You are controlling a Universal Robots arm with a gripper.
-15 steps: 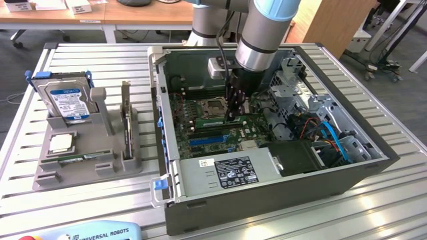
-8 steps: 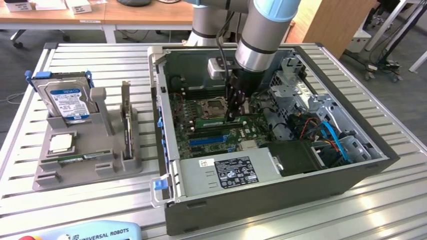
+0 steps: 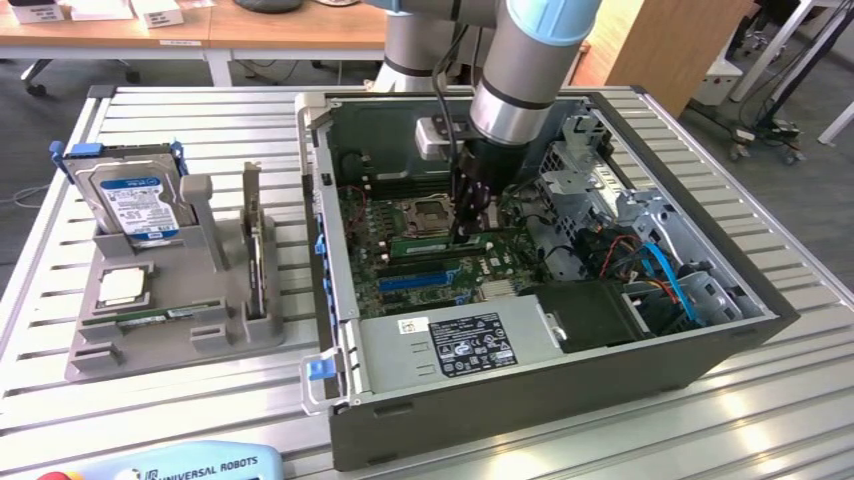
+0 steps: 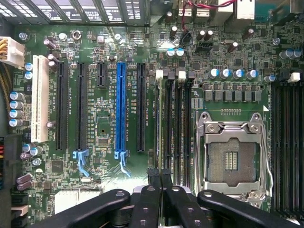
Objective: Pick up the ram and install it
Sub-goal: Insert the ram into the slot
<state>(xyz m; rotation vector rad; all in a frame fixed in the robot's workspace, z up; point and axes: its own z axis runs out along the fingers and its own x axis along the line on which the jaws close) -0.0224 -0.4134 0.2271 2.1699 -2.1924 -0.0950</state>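
The ram (image 4: pixel 160 123) is a thin green stick seen edge-on in the wrist view. It stands in the memory slot nearest the expansion slots, beside the open processor socket (image 4: pixel 231 154). My gripper (image 4: pixel 160 178) is shut on one end of the ram, a black finger (image 4: pixel 151 190) on each face. In the exterior view the arm reaches straight down into the open computer case (image 3: pixel 747 330). There the gripper (image 3: pixel 467 232) sits over the motherboard with the ram (image 3: pixel 424 243) upright between its fingers. A second, like stick (image 3: pixel 160 318) rests on the grey holder (image 3: pixel 174 345).
The holder at the exterior view's left also carries a blue-labelled hard drive (image 3: pixel 134 200) and a square silver processor chip (image 3: pixel 120 287). Inside the case are the power supply (image 3: pixel 454 345), drive cage and cables (image 3: pixel 667 275). Expansion slots, one blue (image 4: pixel 121 109), lie beside the memory slots.
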